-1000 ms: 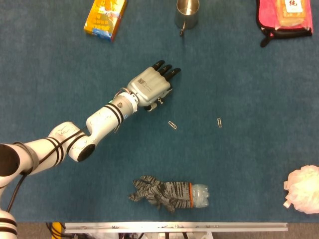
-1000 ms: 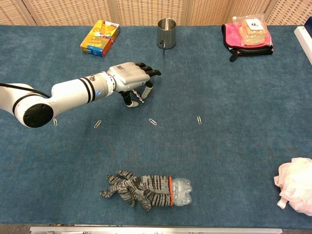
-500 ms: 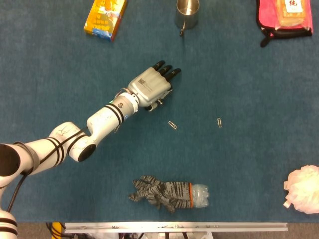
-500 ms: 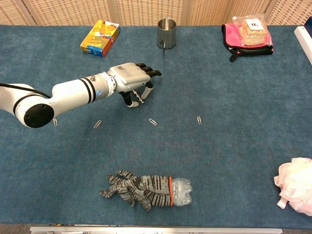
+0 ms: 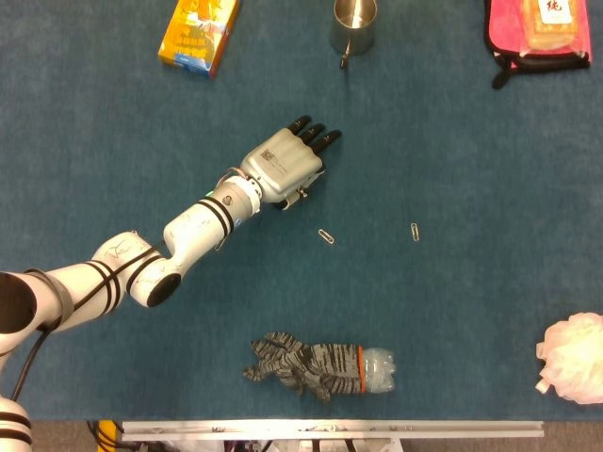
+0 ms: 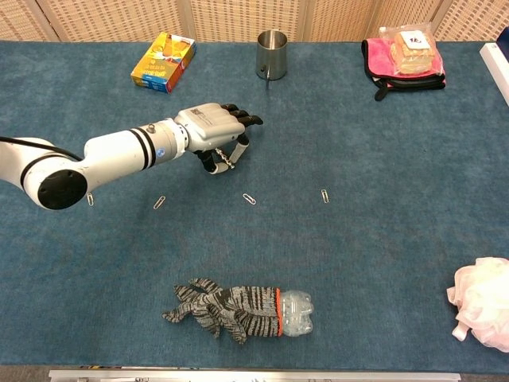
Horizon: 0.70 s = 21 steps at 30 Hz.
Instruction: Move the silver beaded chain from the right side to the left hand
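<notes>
My left hand (image 6: 213, 127) is palm-down over the blue table (image 6: 382, 239), fingers curled around the silver beaded chain (image 6: 228, 160) dangling underneath.

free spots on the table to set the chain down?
Bare cloth between the metal cup, the pink bag and the right paper clip; also between that clip and the white pouf. Also around the glove-covered bottle.
</notes>
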### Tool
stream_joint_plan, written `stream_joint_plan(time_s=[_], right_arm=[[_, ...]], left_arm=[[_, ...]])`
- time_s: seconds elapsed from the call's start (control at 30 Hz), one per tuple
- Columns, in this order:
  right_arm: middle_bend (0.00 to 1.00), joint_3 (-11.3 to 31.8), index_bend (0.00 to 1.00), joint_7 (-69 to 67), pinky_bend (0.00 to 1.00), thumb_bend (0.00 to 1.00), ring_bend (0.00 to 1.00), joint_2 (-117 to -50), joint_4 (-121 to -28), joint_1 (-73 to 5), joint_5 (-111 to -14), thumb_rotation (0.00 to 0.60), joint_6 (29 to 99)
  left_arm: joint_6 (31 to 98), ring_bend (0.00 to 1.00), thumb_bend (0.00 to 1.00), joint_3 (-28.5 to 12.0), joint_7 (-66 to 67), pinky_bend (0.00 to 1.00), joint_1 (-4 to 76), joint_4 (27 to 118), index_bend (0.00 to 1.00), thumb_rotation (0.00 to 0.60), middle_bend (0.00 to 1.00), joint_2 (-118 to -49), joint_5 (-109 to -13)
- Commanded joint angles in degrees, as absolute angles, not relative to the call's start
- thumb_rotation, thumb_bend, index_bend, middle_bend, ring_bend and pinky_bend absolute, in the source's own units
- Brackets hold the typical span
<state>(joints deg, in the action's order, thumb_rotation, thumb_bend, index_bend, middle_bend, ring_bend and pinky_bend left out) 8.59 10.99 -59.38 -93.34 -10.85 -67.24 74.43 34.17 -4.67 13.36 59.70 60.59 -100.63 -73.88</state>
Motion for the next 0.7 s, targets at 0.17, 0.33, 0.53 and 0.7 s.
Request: stream_joint_plan(time_s=[0.17,0.33,0.53,0.7], right_arm=[[0.05,8.61,0.16,10.83,0.00,0.00,0.00,-59.38,-93.40,-10.76,-67.26,0.600,74.52],[0.05,8.56,0.16,10.78,0.00,0.00,0.00,-59.33,-93.43,-10.71,-67.37,0.600,74.52],[0.05,8.56,0.16,10.66,0.00,0.00,0.00,-59.34,-93.43,-10.68,-67.46,0.600,74.54],[0.05,8.55,0.16,10.56,0.00,0.00,0.00,-59.37,-93.37,-10.60,-67.44,0.600,74.58]], left_arm=[[33.54,0.00,0.38,-4.40,14.25,0.04,59.72,60.96,0.51,0.600,0.00,-100.25,-73.23],[32.95,0.00,0.38,-4.27,15.17,0.04,59.78,61.25,0.50,0.600,0.00,-99.97,-72.41],[32.75,0.00,0.38,-4.35,15.93,0.04,59.90,61.84,0.49,0.600,0.00,-99.73,-71.66],[32.77,0.00,0.38,-4.35,16.16,0.04,59.82,62.21,0.51,0.600,0.00,-99.58,-71.16]])
